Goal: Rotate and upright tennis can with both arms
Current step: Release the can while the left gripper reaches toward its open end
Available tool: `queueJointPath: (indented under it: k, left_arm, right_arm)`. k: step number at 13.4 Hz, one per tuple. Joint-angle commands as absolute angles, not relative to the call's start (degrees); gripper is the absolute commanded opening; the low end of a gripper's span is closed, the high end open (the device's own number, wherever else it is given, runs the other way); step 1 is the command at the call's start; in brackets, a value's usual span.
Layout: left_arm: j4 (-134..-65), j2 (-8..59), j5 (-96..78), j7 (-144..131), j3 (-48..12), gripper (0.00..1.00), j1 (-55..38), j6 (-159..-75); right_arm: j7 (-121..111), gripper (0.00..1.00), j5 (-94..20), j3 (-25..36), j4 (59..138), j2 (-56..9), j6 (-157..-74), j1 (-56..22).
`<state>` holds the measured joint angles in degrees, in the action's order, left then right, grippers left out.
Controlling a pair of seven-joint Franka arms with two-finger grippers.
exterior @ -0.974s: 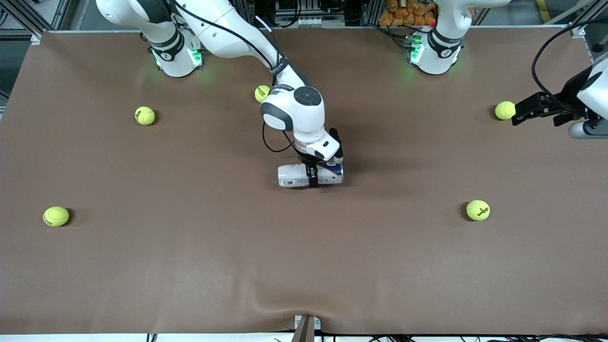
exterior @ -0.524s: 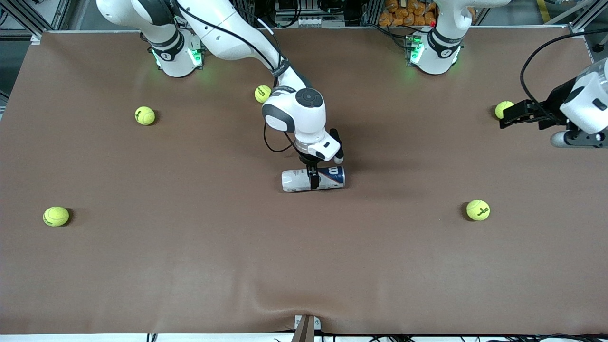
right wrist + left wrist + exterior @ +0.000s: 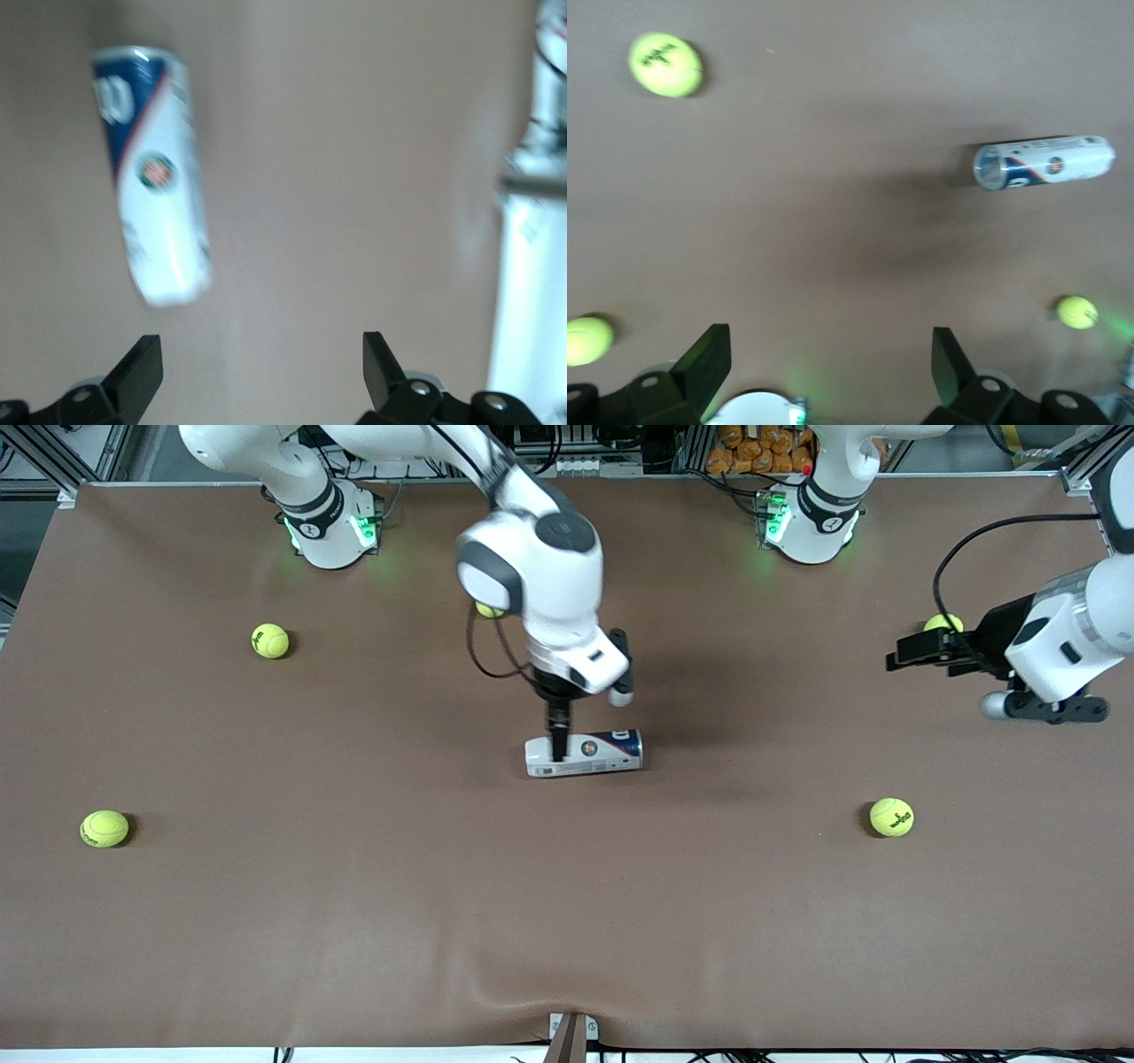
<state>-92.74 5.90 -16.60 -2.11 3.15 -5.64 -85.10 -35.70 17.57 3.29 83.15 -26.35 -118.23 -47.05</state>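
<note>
Release is showing: the right gripper [image 3: 559, 755], clamped on the tennis can [image 3: 584, 754] a second ago, is now lifting above it with fingers spread, leaving the can lying on its side mid-table, rotated but not upright. The left gripper [image 3: 904, 658], also spread and empty, is moving in from the left arm's end past a tennis ball [image 3: 941, 623]. Bare table [image 3: 567, 921] is surrounding the can, edges well apart.
</note>
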Motion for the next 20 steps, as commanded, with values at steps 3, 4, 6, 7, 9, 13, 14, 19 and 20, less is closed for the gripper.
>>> queueJointPath:
  k: [3,4,6,7,9,13,14,19,20]
  left_arm:
    - [-94.22,10.63,-25.38,-0.88,3.16,1.0,-5.36,-88.85]
    - [-94.31,12.29,-26.88,-0.1,3.16,1.0,-5.36,-89.38]
    - [-94.39,15.72,-31.53,4.9,3.16,1.0,-4.93,-89.65]
    - [-95.09,16.69,-34.16,5.88,3.16,1.0,-4.4,-89.91]
    - [-100.17,15.82,-36.47,11.04,2.9,1.0,-4.39,-96.13]
    - [-105.27,16.35,-44.1,15.28,2.55,1.0,-5.18,-101.13]
    - [-107.64,16.61,-45.77,19.12,1.77,1.0,-5.53,-104.64]
    - [-113.63,19.68,-56.06,30.73,0.0,1.0,-5.45,-110.02]
    - [-114.86,20.56,-57.81,33.72,-0.61,1.0,-5.54,-111.78]
  right_arm:
    - [-37.09,1.0,17.14,3.08,72.88,-18.65,-94.96,-34.74]
    - [-36.92,1.0,17.05,2.99,72.69,-16.81,-93.88,-31.15]
    - [-34.12,1.0,16.79,2.81,73.21,-11.89,-92.47,-25.16]
    - [-30.19,1.0,16.79,2.73,73.21,-10.56,-90.63,-22.96]
    - [-20.62,1.0,15.74,2.64,73.39,-8.45,-87.29,-19.18]
    - [-6.44,1.0,7.66,2.72,75.74,-6.07,-84.55,-11.79]
    - [-5.29,1.0,6.52,2.72,77.85,-5.19,-84.64,-10.21]
    - [-4.22,1.0,0.53,2.72,89.79,0.86,-86.91,-0.88]
    - [-4.13,1.0,0.53,2.72,93.65,3.32,-89.27,-0.62]
